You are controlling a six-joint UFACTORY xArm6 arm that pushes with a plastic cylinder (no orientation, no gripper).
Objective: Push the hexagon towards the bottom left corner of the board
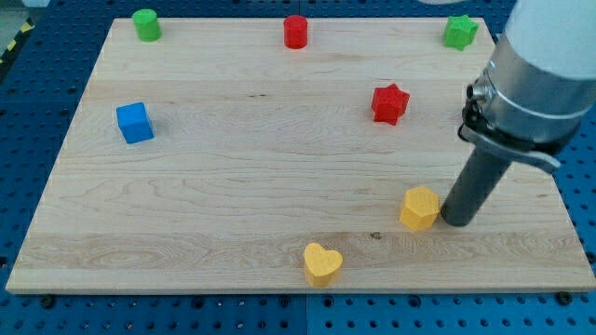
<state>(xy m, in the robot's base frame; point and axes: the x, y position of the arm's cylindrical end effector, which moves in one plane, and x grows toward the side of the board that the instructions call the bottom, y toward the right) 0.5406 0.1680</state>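
The yellow hexagon point(420, 207) lies on the wooden board point(233, 186) at the lower right. My tip point(457, 221) rests on the board just to the hexagon's right, touching or nearly touching its right side. The dark rod rises from there up to the grey arm body at the view's upper right.
A yellow heart point(322, 263) lies near the bottom edge, left of the hexagon. A red star point(390, 103) sits above the hexagon. A blue cube point(135, 122) is at the left. A green cylinder point(145, 24), a red cylinder point(295, 32) and a green star point(459, 32) line the top edge.
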